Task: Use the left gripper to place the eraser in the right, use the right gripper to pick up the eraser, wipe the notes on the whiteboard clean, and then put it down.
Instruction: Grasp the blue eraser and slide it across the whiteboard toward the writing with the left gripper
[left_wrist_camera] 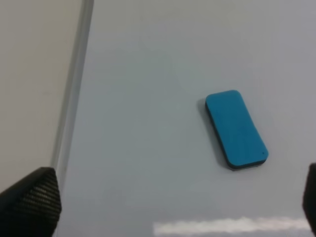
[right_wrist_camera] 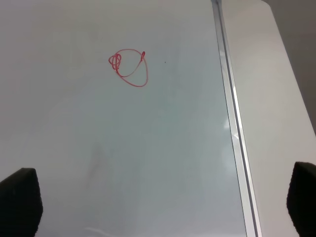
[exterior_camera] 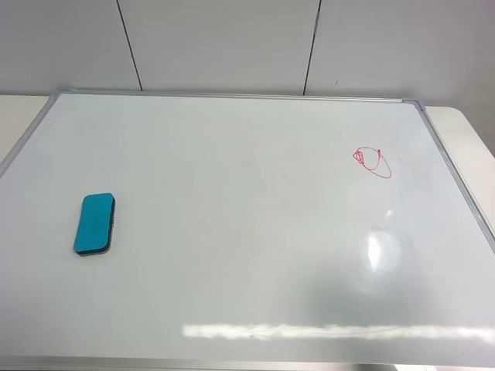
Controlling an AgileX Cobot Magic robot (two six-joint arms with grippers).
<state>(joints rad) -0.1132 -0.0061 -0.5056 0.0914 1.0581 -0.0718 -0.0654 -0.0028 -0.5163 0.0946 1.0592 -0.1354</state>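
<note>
The eraser (exterior_camera: 96, 224) is seen lying flat on the left part of the whiteboard (exterior_camera: 232, 255), out ahead of the left pincer (left_wrist_camera: 170, 212) and untouched. That one and the right pincer (right_wrist_camera: 162, 207) are both spread wide, nothing held. The notes (exterior_camera: 373, 161) are found far right. A pale worktop (exterior_camera: 19, 116) and panelled wall (exterior_camera: 224, 39) are seen around it.

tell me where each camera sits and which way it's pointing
Exterior high: above, looking down on the whiteboard, eraser left, notes right; no arm shows.
Left wrist: on the left arm, facing down at the eraser; left gripper open.
Right wrist: on the right arm, facing down at the notes; right gripper open.
Shared: exterior and left wrist both show the eraser.
</note>
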